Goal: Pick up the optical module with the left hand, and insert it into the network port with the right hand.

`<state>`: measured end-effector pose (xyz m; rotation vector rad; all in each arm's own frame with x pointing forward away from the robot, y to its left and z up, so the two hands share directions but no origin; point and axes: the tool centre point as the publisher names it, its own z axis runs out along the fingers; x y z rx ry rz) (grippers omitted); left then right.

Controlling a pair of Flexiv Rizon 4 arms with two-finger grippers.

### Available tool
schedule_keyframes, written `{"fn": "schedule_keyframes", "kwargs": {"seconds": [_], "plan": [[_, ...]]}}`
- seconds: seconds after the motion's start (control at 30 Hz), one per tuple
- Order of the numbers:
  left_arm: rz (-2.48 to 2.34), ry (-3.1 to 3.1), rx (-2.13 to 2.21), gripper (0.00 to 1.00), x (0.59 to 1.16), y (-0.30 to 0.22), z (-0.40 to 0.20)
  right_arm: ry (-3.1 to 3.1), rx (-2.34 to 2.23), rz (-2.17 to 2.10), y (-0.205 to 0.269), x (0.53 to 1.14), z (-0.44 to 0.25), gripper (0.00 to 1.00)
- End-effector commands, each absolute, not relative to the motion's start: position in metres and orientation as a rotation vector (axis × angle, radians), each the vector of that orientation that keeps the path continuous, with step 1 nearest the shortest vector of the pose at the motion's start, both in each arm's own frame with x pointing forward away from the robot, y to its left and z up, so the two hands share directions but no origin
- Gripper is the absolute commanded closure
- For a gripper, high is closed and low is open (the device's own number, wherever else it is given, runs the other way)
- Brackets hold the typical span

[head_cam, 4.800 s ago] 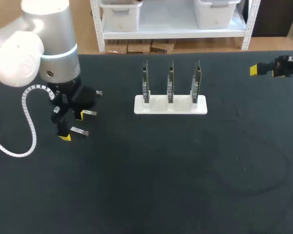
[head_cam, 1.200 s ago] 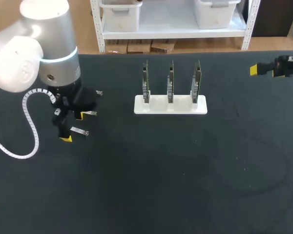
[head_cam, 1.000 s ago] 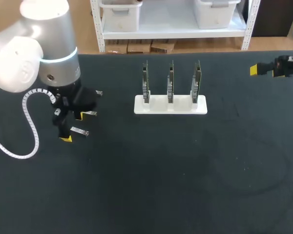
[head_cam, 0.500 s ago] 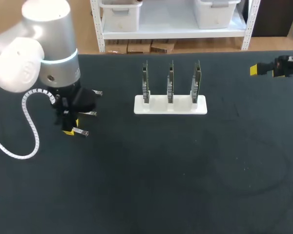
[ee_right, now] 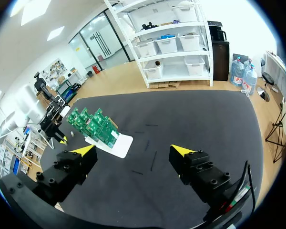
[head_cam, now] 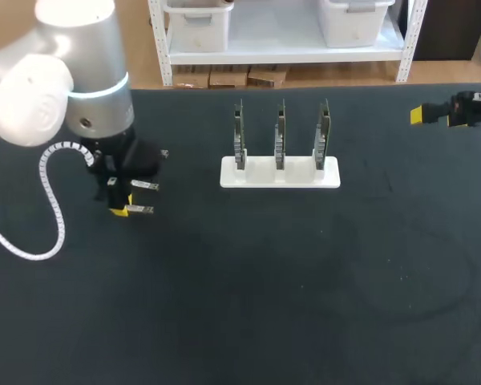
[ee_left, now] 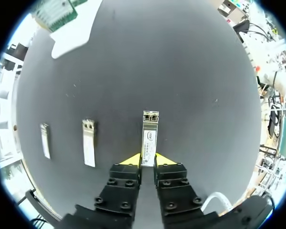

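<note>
- The left gripper (ee_left: 146,161) was clamped, with both yellow-tipped fingers pressing the rear end of a slim silver metal optical module (ee_left: 149,133). The module stuck out ahead of them over the black table mat (head_cam: 264,305).
- Near it, two more silver modules (ee_left: 88,149) lay flat on the mat, side by side but not touching.
- To their right stood a white rectangular stand (head_cam: 280,173) holding three green circuit boards (head_cam: 280,128) upright in a row.
- At the table's far right edge, the right gripper (ee_right: 133,151) hung with its fingers wide apart, well away from the stand.
</note>
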<state>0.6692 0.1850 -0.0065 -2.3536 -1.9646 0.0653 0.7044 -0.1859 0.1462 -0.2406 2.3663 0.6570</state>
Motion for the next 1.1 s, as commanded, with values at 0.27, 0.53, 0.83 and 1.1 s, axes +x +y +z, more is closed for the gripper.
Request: {"fn": "schedule_keyframes", "kwargs": {"seconds": [0.27,0.53,0.83,1.1], "plan": [[0.047,-2.061,-2.372,1.0,0.651,0.179,0.041,2.368,-0.239,0.654,-0.186,0.703,0.147,0.0],[0.306,-2.258,-2.402,1.0,0.665,0.163,0.078,2.368,-0.239,0.654,-0.186,0.703,0.147,0.0],[0.571,-2.316,-2.468,1.0,0.671,0.134,0.114,2.368,-0.239,0.654,-0.186,0.703,0.147,0.0],[0.559,-2.278,-2.594,1.0,0.67,0.108,0.144,2.368,-0.239,0.654,-0.186,0.703,0.147,0.0]]}}
